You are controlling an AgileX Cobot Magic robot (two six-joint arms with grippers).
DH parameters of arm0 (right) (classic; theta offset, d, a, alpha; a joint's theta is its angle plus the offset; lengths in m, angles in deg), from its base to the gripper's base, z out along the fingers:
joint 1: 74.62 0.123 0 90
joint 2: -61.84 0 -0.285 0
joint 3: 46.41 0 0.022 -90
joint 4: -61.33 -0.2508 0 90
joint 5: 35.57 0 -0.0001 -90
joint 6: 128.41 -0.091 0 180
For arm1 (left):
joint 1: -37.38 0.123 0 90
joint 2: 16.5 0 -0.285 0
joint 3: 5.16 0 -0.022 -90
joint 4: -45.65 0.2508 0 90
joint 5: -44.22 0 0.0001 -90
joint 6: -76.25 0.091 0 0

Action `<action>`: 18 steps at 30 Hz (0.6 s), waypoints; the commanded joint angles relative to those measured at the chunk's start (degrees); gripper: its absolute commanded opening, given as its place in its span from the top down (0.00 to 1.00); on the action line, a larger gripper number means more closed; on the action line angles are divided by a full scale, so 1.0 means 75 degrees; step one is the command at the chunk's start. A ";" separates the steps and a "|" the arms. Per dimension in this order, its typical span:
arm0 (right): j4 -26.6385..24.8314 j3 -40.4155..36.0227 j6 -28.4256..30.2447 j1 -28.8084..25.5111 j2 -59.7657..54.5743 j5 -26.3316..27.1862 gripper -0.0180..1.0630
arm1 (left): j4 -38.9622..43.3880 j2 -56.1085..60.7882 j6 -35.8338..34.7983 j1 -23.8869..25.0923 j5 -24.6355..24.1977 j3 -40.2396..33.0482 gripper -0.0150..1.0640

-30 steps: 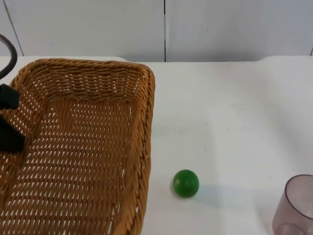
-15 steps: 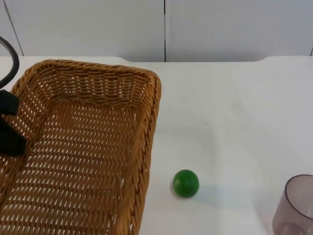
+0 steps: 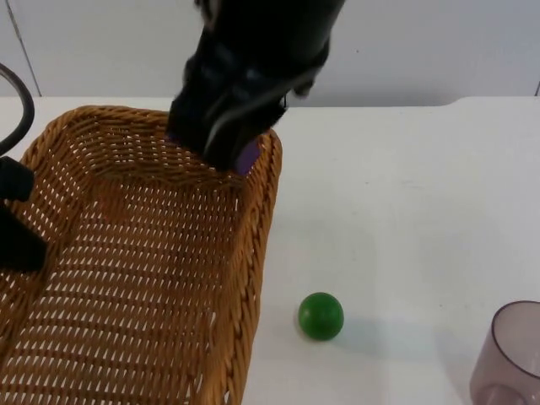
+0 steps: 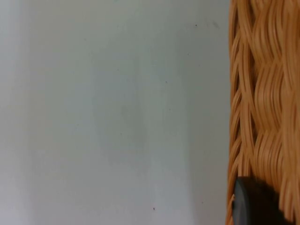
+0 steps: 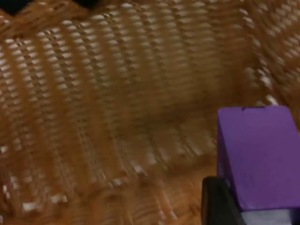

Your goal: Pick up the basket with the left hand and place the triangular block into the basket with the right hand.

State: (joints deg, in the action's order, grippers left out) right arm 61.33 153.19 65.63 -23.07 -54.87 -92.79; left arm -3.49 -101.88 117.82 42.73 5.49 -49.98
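We see our left hand [image 3: 18, 215] gripping the basket [image 3: 135, 278] by its rim above the counter [image 3: 405, 211], while our right hand [image 3: 221, 139] holds the purple block [image 5: 260, 157] over the basket.

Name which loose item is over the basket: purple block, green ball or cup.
The purple block, held in the right gripper above the wicker basket; ball and cup rest on the table.

basket [image 3: 143, 270] held by left gripper [image 3: 17, 228] | purple block [image 3: 247, 157] carried by right gripper [image 3: 228, 152] over basket's far rim | green ball [image 3: 321, 316] right of basket
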 commanded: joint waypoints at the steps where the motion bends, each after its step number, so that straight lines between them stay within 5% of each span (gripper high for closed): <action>1: -0.0110 -0.0293 0.0052 0.0039 0.0120 0.0657 0.98 | -0.0104 0.0049 0.0012 0.0009 -0.0131 -0.0005 0.99; 6: -0.0225 -0.1048 0.0034 0.0039 -0.0273 0.2293 0.93 | -0.0133 0.0049 0.0012 0.0009 -0.0133 -0.0005 0.99; 8: -0.0240 -0.1085 -0.0009 0.0039 -0.0309 0.2441 0.91 | -0.0148 0.0049 0.0012 0.0009 -0.0133 -0.0005 0.99; 12: -0.0222 -0.1261 -0.0298 0.0039 -0.0542 0.2874 0.40 | -0.0186 0.0049 0.0012 0.0009 -0.0192 -0.0005 0.99; 15: -0.0222 -0.1261 -0.0321 0.0020 -0.0554 0.2855 0.26 | -0.0220 0.0049 0.0012 0.0009 -0.0192 -0.0005 0.99; 18: -0.0207 -0.1261 -0.0352 0.0003 -0.0389 0.3008 0.23 | -0.0251 0.0049 0.0012 0.0009 -0.0192 -0.0005 0.99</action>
State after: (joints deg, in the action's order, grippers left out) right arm 59.80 143.80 63.22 -22.95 -59.29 -71.80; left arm -3.49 -101.88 117.93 42.73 4.89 -49.98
